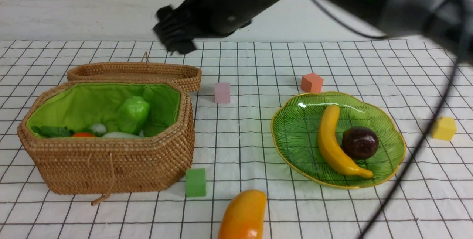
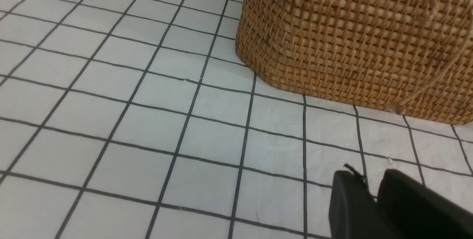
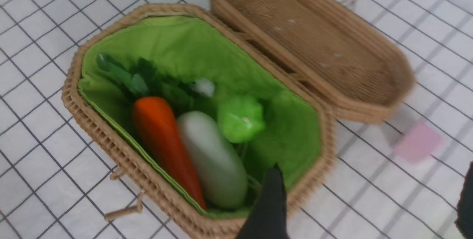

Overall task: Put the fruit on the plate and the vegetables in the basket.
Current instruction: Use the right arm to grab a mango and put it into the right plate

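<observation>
The basket (image 1: 111, 165) stands at the left with its green lining showing. Inside lie the carrot (image 3: 162, 139), the white radish (image 3: 216, 161) and the light-green gourd (image 3: 240, 119). At the right, the green plate (image 1: 295, 128) holds the banana (image 1: 329, 139) and the dark round fruit (image 1: 360, 142). The mango (image 1: 244, 215) lies on the cloth near the front edge. My right gripper (image 3: 369, 202) hangs open and empty above the basket's right end, blurred in the front view. My left gripper (image 2: 371, 180) is partly open and empty, low over the cloth beside the basket's wall (image 2: 351, 47).
The woven lid (image 1: 136, 72) lies behind the basket. Foam cubes are scattered on the checked cloth: pink (image 1: 222, 92), orange (image 1: 311, 82), yellow (image 1: 444, 128) and green (image 1: 195, 182). The right arm's cable (image 1: 425, 139) hangs across the right side.
</observation>
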Controlling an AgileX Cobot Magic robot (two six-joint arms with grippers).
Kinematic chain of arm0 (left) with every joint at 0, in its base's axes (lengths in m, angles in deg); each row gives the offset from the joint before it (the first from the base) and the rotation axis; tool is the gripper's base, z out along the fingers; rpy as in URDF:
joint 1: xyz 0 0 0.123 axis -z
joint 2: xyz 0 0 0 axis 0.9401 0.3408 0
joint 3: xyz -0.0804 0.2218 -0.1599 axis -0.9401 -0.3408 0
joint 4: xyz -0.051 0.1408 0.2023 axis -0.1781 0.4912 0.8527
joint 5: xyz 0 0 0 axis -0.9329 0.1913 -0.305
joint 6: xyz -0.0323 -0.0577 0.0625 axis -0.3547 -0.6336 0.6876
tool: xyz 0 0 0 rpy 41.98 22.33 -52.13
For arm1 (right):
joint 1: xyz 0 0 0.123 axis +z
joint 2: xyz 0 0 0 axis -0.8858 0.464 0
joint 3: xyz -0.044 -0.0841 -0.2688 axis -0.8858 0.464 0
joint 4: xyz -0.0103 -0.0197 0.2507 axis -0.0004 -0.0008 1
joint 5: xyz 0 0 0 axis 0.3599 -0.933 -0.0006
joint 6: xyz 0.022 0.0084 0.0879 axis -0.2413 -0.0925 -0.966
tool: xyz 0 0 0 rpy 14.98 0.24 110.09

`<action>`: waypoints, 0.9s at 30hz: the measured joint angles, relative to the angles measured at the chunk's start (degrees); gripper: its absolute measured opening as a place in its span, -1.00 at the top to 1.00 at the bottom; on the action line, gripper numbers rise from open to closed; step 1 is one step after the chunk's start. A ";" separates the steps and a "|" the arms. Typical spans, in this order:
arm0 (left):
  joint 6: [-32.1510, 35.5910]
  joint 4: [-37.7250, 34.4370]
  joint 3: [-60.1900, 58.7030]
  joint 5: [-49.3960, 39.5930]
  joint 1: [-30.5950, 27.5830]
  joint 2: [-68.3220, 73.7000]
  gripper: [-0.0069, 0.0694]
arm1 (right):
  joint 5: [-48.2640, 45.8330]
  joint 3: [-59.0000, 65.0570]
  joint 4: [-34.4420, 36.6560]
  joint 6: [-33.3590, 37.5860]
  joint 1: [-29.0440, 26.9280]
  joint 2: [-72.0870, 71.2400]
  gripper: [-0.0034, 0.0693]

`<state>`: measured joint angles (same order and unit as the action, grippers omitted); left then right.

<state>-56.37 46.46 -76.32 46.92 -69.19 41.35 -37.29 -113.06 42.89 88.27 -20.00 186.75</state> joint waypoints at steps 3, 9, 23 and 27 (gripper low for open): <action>0.00 0.00 0.00 0.00 0.00 0.00 0.52 | 3.64 12.41 -0.78 -6.88 -3.51 -14.44 -0.66; 0.00 0.00 0.00 0.00 0.00 0.00 0.51 | 6.62 35.54 3.24 -17.01 -4.36 -28.97 -0.62; 0.00 0.00 0.00 0.00 0.00 0.00 0.48 | 5.61 46.30 23.16 -27.69 -4.30 -8.42 -0.85; 0.00 0.00 0.00 0.00 0.00 0.00 0.47 | 8.80 46.30 26.64 -27.75 -4.30 -1.89 -0.85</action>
<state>-56.37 46.46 -76.32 46.92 -69.19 41.35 -28.50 -66.76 69.53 60.52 -24.30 184.86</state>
